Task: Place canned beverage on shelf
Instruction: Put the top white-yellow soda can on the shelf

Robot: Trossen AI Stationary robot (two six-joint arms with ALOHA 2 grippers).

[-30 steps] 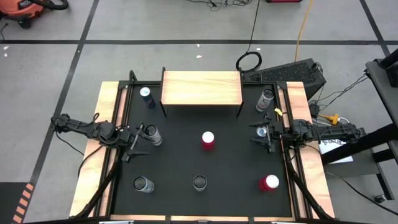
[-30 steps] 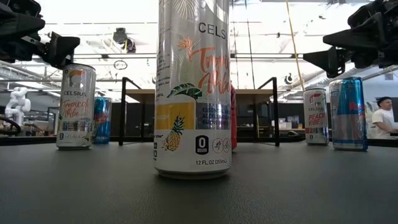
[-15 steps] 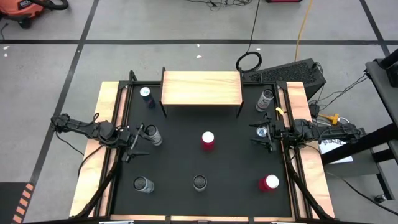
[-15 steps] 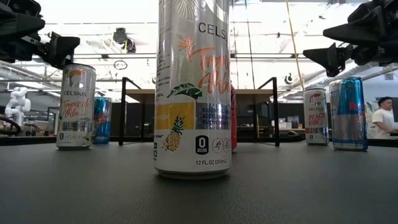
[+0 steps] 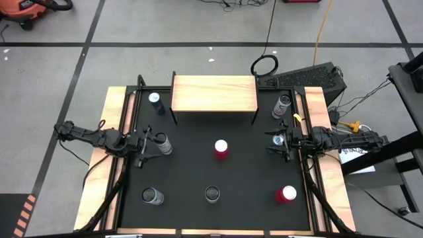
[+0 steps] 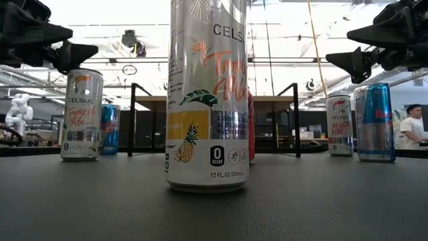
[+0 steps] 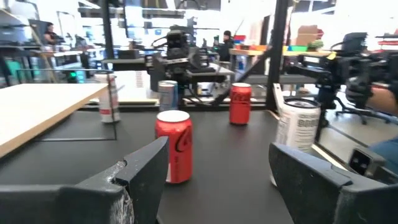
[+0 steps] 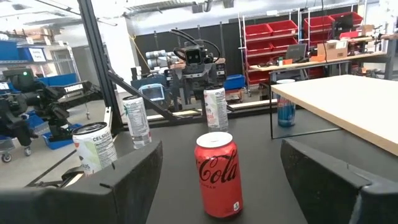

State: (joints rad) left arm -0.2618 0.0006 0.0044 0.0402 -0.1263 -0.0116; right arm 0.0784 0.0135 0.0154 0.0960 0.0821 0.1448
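Shelf (image 5: 213, 93) stands bare from above; eight cans stay on the mat (image 5: 192, 165), so all placing remains. Left gripper (image 5: 147, 147) hovers by a silver can (image 5: 162, 144), right gripper (image 5: 277, 145) at the opposite edge. Wrist views show both with fingers apart, empty, facing the red can (image 8: 218, 174).

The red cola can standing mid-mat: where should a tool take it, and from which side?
Grip the red cola can around its cylindrical wall at mid-height, coming in level from a side. It stands upright and alone on the black mat, so both flanks are free. The right tool, open, already faces it with the can centred between its fingers in its wrist view, so approaching from the right looks simplest.
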